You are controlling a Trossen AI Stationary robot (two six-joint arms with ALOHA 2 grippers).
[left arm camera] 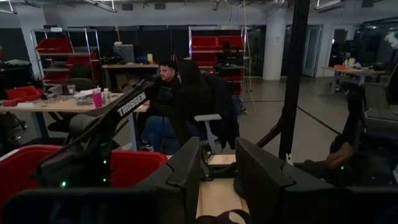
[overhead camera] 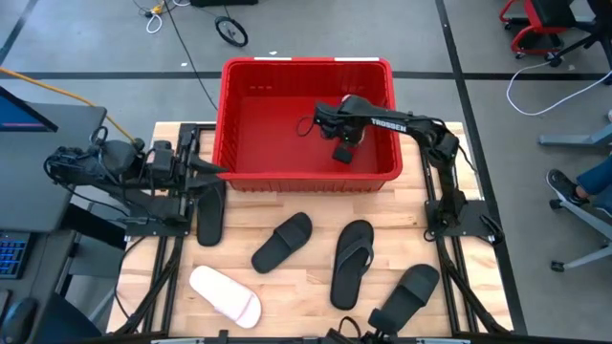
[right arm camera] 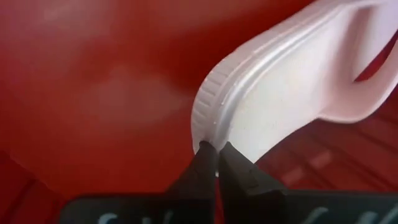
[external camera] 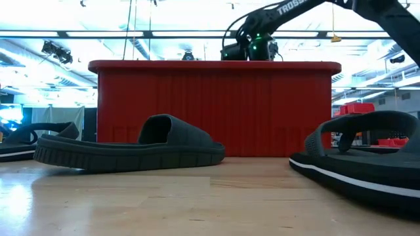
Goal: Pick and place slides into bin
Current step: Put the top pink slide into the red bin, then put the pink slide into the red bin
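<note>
Inside the big red ribbed plastic crate [overhead camera: 308, 115], the right gripper [right arm camera: 216, 163] is pinched shut on the rim of a pale pink foam slide [right arm camera: 292, 93], which hangs just above the crate floor, I think. Its long axis runs away from the fingertips, so opening should drop it in.
</note>
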